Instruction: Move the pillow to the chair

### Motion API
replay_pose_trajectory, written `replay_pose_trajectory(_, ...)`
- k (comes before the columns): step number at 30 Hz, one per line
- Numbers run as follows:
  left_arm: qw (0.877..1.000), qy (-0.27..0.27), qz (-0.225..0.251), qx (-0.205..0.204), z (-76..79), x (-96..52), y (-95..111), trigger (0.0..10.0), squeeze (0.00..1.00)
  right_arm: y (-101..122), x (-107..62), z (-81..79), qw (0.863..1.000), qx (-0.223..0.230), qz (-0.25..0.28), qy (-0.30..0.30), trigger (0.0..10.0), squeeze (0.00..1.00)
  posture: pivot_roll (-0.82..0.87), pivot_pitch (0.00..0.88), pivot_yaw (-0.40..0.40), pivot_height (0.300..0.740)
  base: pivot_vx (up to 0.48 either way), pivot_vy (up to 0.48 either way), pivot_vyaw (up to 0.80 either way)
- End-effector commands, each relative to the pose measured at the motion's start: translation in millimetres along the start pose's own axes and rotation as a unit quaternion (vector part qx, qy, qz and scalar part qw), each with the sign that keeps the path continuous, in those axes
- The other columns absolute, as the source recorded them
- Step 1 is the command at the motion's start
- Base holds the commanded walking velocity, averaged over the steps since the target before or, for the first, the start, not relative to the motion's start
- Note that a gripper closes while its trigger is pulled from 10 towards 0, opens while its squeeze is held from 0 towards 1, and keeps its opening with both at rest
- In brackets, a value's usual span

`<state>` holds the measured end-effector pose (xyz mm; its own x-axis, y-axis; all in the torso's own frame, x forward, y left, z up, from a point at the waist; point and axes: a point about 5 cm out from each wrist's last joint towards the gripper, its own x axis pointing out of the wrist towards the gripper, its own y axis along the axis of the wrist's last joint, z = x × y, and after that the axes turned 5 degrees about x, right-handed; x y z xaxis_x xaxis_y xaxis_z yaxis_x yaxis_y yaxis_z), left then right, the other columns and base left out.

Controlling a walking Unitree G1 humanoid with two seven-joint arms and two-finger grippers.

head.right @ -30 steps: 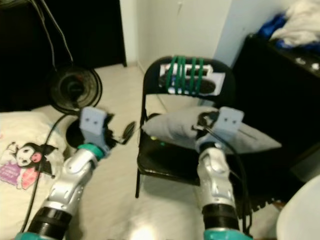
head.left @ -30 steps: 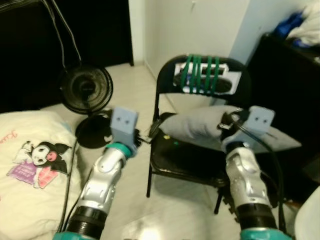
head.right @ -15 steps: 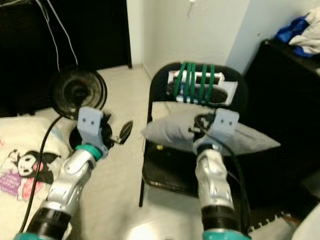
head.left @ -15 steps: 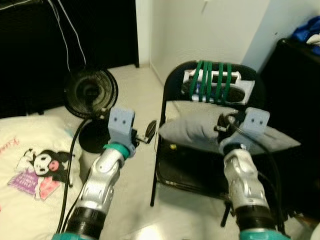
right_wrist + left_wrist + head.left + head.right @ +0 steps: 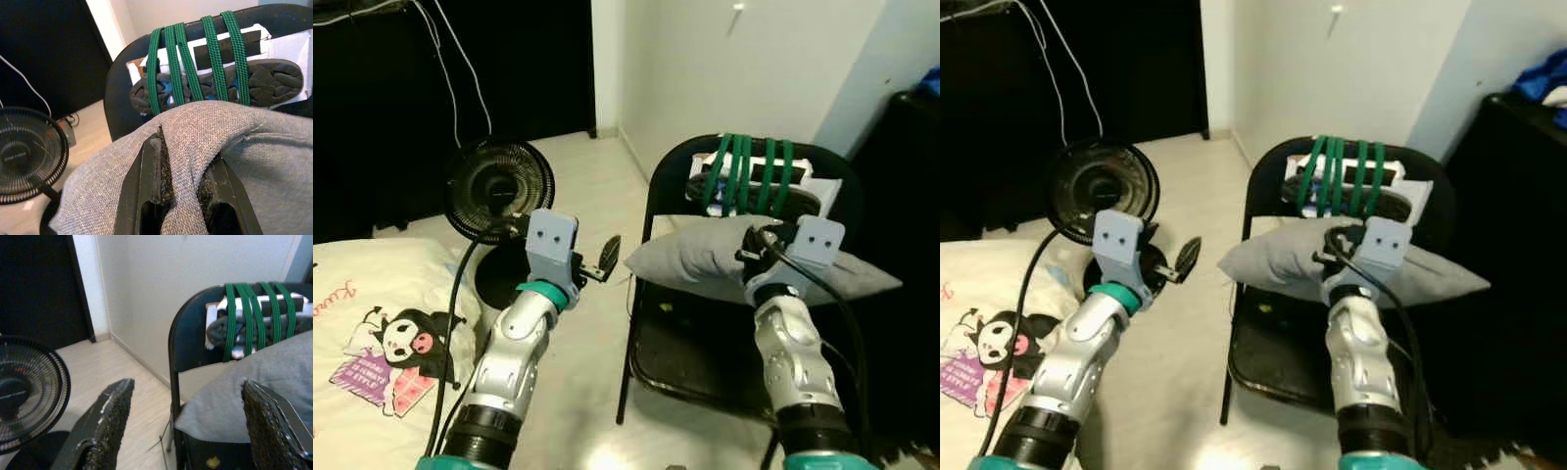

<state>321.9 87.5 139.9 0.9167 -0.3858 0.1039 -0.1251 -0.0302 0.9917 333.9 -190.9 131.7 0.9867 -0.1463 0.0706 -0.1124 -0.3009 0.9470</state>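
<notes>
A grey pillow [image 5: 705, 253] hangs over the seat of a black folding chair [image 5: 677, 354], level with the lower backrest. My right gripper [image 5: 182, 181] is shut on a fold of the pillow [image 5: 274, 161], pinching the fabric between both fingers. My left gripper [image 5: 190, 416] is open and holds nothing. It sits left of the chair's front left corner, near the pillow's left tip [image 5: 230, 401]. Green straps [image 5: 749, 171] tie a shoe sole to the chair's backrest.
A black floor fan [image 5: 499, 186] stands on the pale floor left of the chair, with a cable running from it. A white cushion with a cartoon print [image 5: 382, 333] lies at the lower left. A dark cabinet [image 5: 911, 196] stands right of the chair.
The camera has shifted, so the chair and fan sit further right and lower in view. The right gripper keeps its hold on the pillow, which sits slightly higher against the backrest.
</notes>
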Motion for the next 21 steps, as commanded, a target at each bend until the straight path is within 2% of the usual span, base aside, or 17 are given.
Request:
replay_pose_trajectory(1, 1.0, -0.002, -0.007, 0.001, 1.1, -1.7, -3.5, 10.0, 0.0, 15.6, 3.2, -3.8, 0.999, -0.005, 0.038, 0.011, 10.0, 0.0, -0.03, 0.013, 0.08, 0.739, 0.0, 0.0, 0.0)
replay_pose_trajectory(16, 1.0, 0.005, -0.015, 0.005, 1.3, -3.8, -7.0, 10.0, 0.0, 9.5, 1.6, -7.5, 1.0, -0.006, 0.021, 0.018, 10.0, 0.0, -0.02, 0.02, 0.073, 0.739, 0.0, 0.0, 0.0)
replay_pose_trajectory(21, 1.0, 0.006, -0.017, 0.005, 1.7, -4.8, -7.8, 10.0, 0.0, 7.9, 0.4, -9.0, 1.0, -0.001, 0.019, 0.02, 10.0, 0.0, -0.02, 0.025, 0.073, 0.724, 0.0, 0.0, 0.0)
